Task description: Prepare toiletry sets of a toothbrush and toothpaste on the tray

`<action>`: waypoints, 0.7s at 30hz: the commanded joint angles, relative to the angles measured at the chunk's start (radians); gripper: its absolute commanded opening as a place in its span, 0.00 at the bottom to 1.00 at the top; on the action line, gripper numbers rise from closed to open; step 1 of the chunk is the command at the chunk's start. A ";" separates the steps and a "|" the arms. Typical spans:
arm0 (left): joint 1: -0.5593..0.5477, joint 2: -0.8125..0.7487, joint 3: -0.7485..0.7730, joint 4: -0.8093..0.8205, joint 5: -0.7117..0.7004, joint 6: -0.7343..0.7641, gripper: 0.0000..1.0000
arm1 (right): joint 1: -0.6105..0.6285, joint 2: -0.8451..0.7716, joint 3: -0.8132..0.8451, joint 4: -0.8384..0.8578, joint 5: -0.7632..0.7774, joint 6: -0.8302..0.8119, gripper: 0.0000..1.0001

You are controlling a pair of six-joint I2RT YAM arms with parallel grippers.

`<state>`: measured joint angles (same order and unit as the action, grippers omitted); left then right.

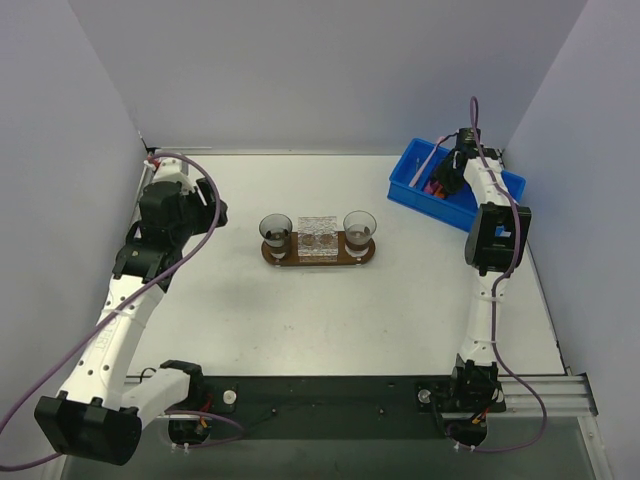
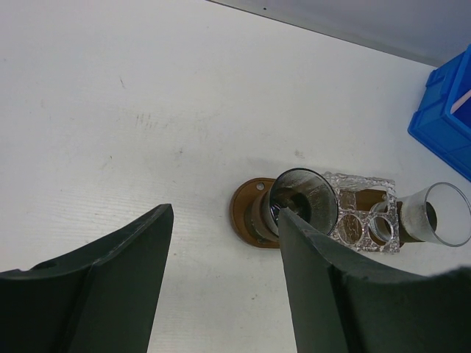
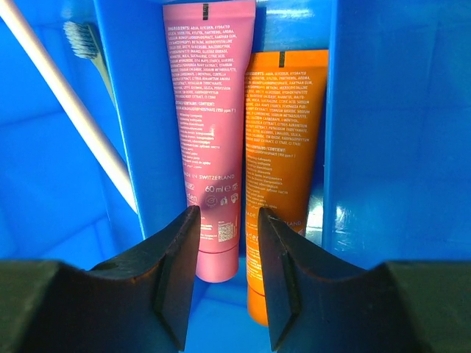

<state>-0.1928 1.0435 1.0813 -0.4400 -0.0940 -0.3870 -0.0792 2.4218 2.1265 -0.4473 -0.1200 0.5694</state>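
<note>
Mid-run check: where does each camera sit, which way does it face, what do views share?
Top external: above and behind the bases, looking down on the table; left arm and right arm show.
Left wrist: on the left arm, facing across toward the tray; open left jaws in front.
Right wrist: inside the blue bin, facing pink toothpaste, orange toothpaste, toothbrush; open right jaws in front.
Shared: top and left wrist both show tray and blue bin.

Lab: walled white robot table (image 1: 330,310)
</note>
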 commanded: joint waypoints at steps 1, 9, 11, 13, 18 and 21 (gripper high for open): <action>0.000 -0.043 -0.006 0.035 -0.006 -0.015 0.69 | 0.009 0.033 0.010 -0.128 0.014 0.001 0.33; 0.000 -0.039 -0.024 0.037 0.019 0.022 0.69 | 0.045 0.031 0.004 -0.162 0.025 -0.032 0.34; 0.001 -0.033 -0.023 0.037 0.027 0.028 0.69 | 0.050 0.030 -0.002 -0.166 0.032 -0.032 0.34; 0.001 -0.031 -0.026 0.035 0.034 0.036 0.69 | 0.055 0.036 -0.002 -0.172 0.033 -0.026 0.34; 0.001 -0.010 -0.020 0.037 0.063 0.048 0.69 | 0.067 0.057 0.013 -0.195 0.039 -0.016 0.30; 0.001 -0.002 -0.012 0.038 0.074 0.048 0.68 | 0.070 0.065 0.009 -0.202 0.040 -0.006 0.20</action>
<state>-0.1928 1.0325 1.0512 -0.4374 -0.0502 -0.3565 -0.0216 2.4348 2.1368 -0.5144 -0.0921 0.5503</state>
